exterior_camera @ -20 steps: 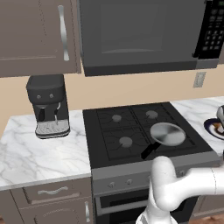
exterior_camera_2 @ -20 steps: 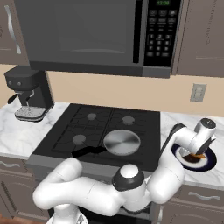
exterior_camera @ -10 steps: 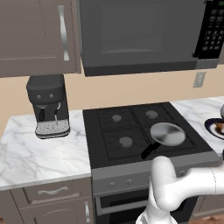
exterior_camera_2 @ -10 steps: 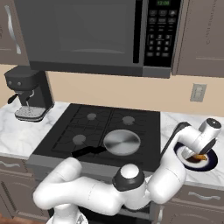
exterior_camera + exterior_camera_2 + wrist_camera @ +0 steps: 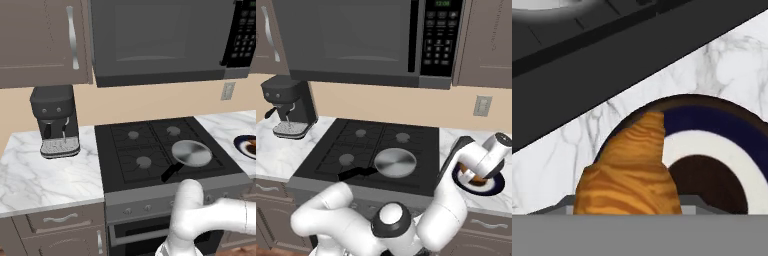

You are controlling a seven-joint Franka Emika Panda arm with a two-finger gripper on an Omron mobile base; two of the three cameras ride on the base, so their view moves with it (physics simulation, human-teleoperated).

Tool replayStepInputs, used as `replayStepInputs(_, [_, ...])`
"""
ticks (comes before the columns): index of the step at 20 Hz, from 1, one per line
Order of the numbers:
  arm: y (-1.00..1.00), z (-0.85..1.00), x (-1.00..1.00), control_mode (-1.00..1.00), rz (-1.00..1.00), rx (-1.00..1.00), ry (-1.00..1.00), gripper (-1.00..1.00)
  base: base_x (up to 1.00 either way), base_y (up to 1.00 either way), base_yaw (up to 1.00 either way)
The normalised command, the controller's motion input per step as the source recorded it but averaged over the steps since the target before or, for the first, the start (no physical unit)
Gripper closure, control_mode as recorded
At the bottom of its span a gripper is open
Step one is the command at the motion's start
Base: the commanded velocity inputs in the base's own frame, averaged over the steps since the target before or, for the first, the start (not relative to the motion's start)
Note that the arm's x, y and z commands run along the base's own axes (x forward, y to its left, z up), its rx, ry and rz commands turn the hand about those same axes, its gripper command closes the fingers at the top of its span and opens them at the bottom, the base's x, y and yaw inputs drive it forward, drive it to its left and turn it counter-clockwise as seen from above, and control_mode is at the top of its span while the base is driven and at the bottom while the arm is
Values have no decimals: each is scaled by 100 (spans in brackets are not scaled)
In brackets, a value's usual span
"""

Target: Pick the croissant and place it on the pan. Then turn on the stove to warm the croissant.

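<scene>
Croissant (image 5: 629, 172) is between the gripper's fingers, being lifted off the dark plate (image 5: 712, 120), on the counter's right stretch just beside the stove (image 5: 373, 150) edge. Prob. light, soft, flaky — hold gently across its thick middle. Gripper (image 5: 479, 172) closed on it.

A home kitchen. A black four-burner stove (image 5: 160, 150) sits between white marble tables (image 5: 45, 175), with a dark microwave (image 5: 160, 40) mounted above it, brown cabinets (image 5: 40, 40) overhead, drawers below, and a black coffee machine (image 5: 54, 120) against a beige wall.
</scene>
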Motion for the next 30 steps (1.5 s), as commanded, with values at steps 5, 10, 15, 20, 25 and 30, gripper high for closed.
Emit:
replayStepInputs(5, [100, 34, -32, -100, 22, -7, -18, 100, 0, 0, 0])
replayStepInputs(10, [95, 33, -43, -100, 13, -9, -17, 100, 0, 0, 0])
replayStepInputs(15, [78, 59, -25, -100, 4, -8, -8, 100, 0, 0, 0])
replayStepInputs(20, [59, 72, -6, -100, 2, -7, 0, 100, 0, 0, 0])
replayStepInputs(25, [60, 42, -3, -100, 3, -10, 0, 100, 0, 0, 0])
replayStepInputs(30, [59, 0, 0, -100, 5, -11, 8, 100, 0, 0, 0])
